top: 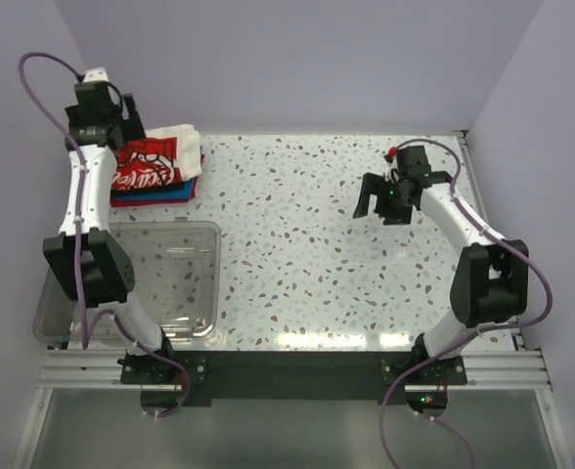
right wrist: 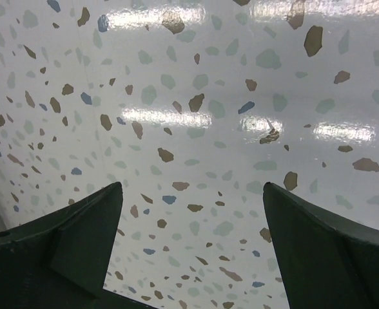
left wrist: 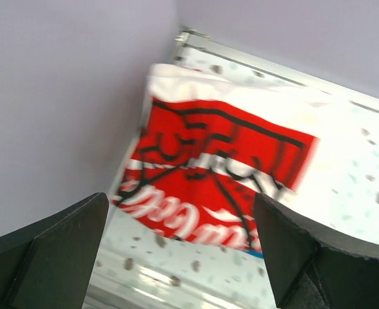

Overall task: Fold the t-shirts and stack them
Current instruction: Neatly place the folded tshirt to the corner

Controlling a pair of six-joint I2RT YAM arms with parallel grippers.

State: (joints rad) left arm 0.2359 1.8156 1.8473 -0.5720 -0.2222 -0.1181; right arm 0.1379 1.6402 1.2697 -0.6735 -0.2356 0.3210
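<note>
- The stack of t-shirts [top: 157,171] lies at the far left of the worktop [top: 307,244], close to the left wall.
- The tub [top: 185,283] sits on the near left, directly in front of the stack (close to it, but not touching).
- The left end effector [left wrist: 180,206] hangs at the far-left corner, above the stack's left edge.
- The right end effector [right wrist: 189,193] hangs over bare worktop on the far right, well apart from the stack and the tub.

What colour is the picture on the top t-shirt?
Red, with white writing and black lines, on the white t-shirt; best in left wrist view.
</note>
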